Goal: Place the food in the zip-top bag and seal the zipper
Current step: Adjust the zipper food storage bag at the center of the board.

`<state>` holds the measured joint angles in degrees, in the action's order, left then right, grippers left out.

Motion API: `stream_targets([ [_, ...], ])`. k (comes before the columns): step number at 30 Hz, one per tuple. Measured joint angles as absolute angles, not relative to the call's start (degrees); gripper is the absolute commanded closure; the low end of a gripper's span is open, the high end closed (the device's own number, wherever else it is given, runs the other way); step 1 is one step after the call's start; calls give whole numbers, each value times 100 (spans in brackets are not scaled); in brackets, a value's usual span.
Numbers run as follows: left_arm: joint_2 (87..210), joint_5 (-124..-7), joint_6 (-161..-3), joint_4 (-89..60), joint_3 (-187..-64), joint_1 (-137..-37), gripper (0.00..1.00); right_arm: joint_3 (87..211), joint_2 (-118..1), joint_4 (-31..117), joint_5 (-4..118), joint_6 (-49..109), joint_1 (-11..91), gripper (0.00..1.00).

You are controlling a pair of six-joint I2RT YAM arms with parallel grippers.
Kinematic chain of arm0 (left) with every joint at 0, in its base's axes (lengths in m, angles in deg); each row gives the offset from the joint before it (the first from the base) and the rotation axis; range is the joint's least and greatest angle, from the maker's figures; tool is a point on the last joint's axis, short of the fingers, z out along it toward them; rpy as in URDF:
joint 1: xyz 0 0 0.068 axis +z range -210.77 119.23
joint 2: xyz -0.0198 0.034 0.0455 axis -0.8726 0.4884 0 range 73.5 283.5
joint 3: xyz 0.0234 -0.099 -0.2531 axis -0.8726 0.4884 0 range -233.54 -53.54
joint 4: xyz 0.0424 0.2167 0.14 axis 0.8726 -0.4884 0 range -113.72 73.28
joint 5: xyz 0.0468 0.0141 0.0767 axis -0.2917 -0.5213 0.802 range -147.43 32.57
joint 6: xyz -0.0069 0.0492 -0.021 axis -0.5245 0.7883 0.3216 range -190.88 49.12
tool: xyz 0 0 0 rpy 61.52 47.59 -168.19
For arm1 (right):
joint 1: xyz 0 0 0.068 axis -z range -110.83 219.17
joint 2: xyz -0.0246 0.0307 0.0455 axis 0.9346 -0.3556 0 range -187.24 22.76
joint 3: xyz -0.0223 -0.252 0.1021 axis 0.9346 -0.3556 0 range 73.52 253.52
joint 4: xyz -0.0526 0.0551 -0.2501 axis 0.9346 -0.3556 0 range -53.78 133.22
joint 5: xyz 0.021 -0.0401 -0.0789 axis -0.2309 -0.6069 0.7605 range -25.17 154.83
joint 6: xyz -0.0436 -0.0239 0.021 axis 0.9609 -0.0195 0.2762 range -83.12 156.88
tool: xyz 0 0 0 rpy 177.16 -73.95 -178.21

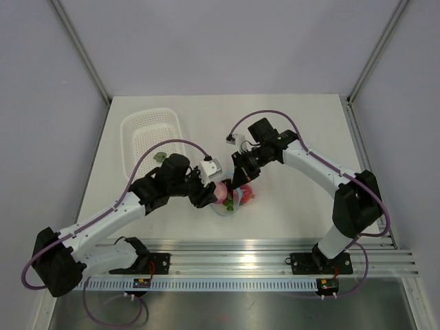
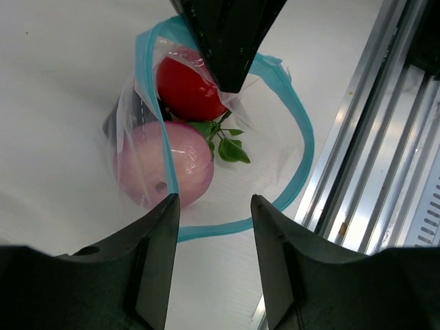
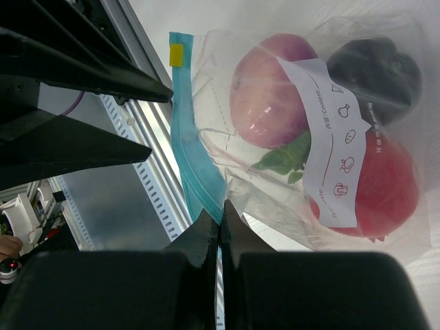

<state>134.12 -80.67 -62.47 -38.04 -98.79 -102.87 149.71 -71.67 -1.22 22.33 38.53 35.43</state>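
Pink piece point(image 2: 165, 163), red piece point(image 2: 187, 91) and green leafy piece point(image 2: 231, 148) inside the clear zip-top bag point(image 2: 271, 165) on the table point(image 1: 309, 120), zipper point(image 2: 307, 144) gaping and pinched by the closed right tool point(image 3: 220, 218), left tool point(image 2: 214, 206) half spread, empty, at the mouth, white basket point(image 1: 148, 134) well apart behind.

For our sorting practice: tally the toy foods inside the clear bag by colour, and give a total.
Pink piece: 1
Red piece: 1
Green leafy piece: 1
Black piece: 1
Total: 4
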Motion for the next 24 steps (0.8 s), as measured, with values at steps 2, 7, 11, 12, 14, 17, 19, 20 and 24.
stream_targets([
  [2, 13501, -7866, -6254, -3782, -9871, -10325, 53, 14971, -7161, -127, 2235, 3853, 3543, 100],
  [7, 13796, -7431, -6330, -3754, -9868, -10327, 60, 14968, -7051, -179, 2329, 3858, 3546, 100],
  [11, 14094, -7276, -6409, -3763, -9868, -10329, 73, 14955, -6888, -194, 2388, 3858, 3546, 99],
  [12, 14129, -7235, -6446, -3763, -9868, -10329, 96, 14944, -6857, -199, 2406, 3855, 3548, 96],
  [14, 14168, -7154, -6540, -3789, -9903, -10329, 100, 14929, -6798, -214, 2502, 3838, 3548, 87],
  [17, 14395, -7125, -6761, -4180, -10338, -10329, 100, 14925, -6704, -214, 2747, 3713, 3548, 61],
  [19, 14620, -7147, -7067, -4497, -10804, -10327, 100, 14925, -6575, -212, 3031, 3606, 3548, 51],
  [20, 14741, -7154, -7222, -4643, -11066, -10327, 100, 14925, -6494, -214, 3158, 3567, 3548, 50],
  [24, 15093, -7235, -7976, -4993, -11816, -10272, 100, 14920, -6083, -203, 3621, 3490, 3550, 49],
])
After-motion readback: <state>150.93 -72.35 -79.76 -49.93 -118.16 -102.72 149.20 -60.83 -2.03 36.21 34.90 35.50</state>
